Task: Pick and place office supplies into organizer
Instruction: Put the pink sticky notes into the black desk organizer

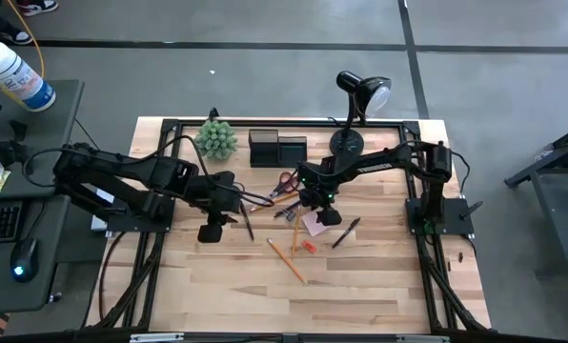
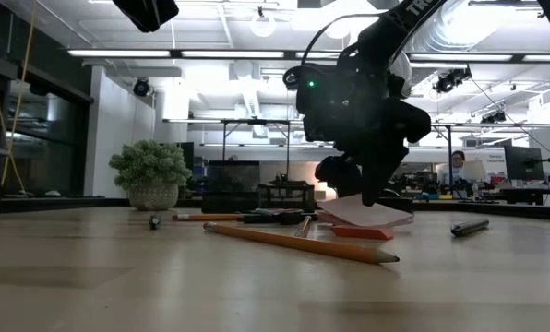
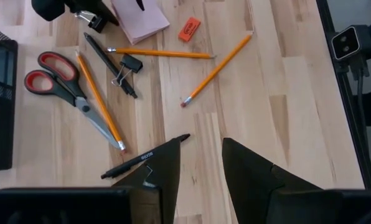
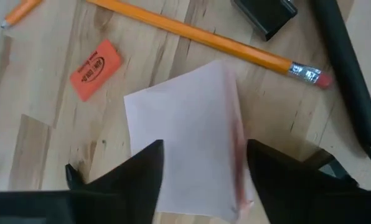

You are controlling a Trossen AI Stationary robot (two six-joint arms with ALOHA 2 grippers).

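My right gripper [image 4: 201, 163] straddles the pink pad [image 4: 185, 149], jaws open at its edges, eraser [image 4: 94, 69] just beside. Left gripper [image 3: 201, 163] open over bare wood nr a pen [image 3: 145, 158]. Organizer [image 1: 276, 148] at table's far edge.

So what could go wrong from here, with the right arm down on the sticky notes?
The right hand straddles the pink sticky-note pad, which looks tilted off the table in the low view; it may catch only top sheets or slip. The red eraser and a pencil lie close and could get nudged. The left hand hovers open near a dark pen.
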